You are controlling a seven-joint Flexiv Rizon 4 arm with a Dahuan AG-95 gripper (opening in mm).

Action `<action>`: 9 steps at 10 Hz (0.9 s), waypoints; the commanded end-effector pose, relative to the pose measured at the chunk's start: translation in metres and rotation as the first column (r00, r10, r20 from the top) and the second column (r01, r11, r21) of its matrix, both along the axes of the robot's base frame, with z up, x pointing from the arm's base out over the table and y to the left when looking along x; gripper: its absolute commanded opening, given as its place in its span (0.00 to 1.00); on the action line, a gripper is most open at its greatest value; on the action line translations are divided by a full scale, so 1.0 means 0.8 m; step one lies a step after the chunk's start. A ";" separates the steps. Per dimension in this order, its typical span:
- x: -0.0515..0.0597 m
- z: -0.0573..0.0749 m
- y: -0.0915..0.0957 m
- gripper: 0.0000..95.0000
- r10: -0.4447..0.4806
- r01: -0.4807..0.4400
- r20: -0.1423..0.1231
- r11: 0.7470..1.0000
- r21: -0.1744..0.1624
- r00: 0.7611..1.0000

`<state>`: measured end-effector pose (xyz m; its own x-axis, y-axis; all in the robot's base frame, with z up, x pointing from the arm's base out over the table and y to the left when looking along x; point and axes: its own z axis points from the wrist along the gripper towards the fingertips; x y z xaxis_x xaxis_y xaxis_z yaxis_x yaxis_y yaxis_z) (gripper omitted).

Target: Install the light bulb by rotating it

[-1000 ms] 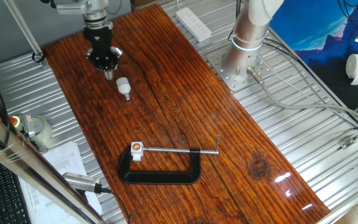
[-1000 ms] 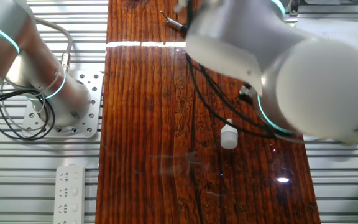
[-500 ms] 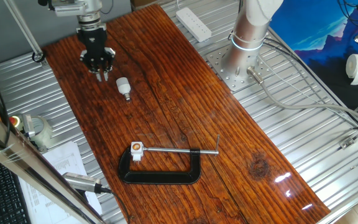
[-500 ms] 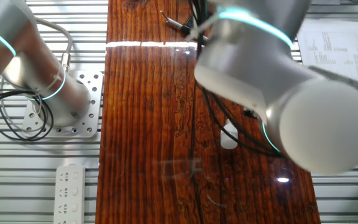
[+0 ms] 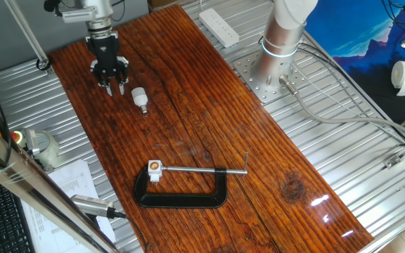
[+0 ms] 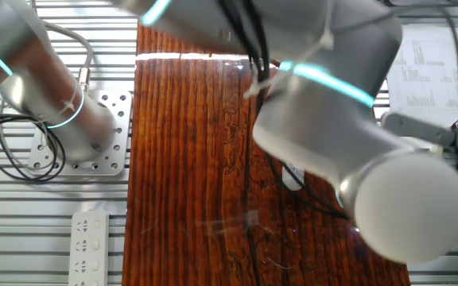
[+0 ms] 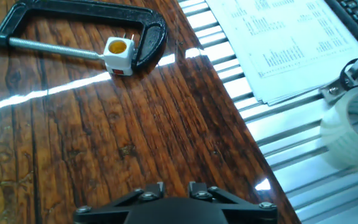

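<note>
Bulb [image 5: 140, 97] first: it lies on its side on the wooden table [image 5: 202, 112], base toward the clamp [image 5: 181, 184], just beside the gripper [image 5: 111, 86] and apart from it. The gripper hangs low over the wood on the bulb's far side from the arm's base, fingers pointing down, slightly spread and holding nothing. In the hand view only the finger roots show at the bottom edge; the bulb is out of that view. In the other fixed view the arm covers its base end, leaving most of the white dome showing.

The step in hand looks like the reach for the pickup. To do it well, the gripper should shift sideways until centred over the dome, turn so the fingers straddle the bulb across its width, then drop and close gently on the glass rather than the narrow base. Keeping the base free matters, since it must enter the copper hole of the socket [image 7: 117, 52], which sits pinned in the clamp well away down the table.
</note>
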<state>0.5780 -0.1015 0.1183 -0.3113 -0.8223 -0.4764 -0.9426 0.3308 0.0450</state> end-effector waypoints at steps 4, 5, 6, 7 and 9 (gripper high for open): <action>0.009 0.008 0.002 0.60 0.054 -0.051 -0.077 0.998 0.044 0.996; 0.009 0.008 0.003 0.60 0.053 -0.049 -0.080 0.998 0.049 0.995; 0.011 0.009 0.004 0.60 0.059 -0.055 -0.084 0.997 0.050 0.995; 0.014 0.009 0.006 0.60 0.062 -0.058 -0.089 0.997 0.052 0.994; 0.014 0.003 0.013 0.60 0.044 -0.039 -0.101 0.998 0.055 0.994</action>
<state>0.5891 -0.0913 0.1194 -0.3228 -0.8126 -0.4852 -0.9464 0.2848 0.1526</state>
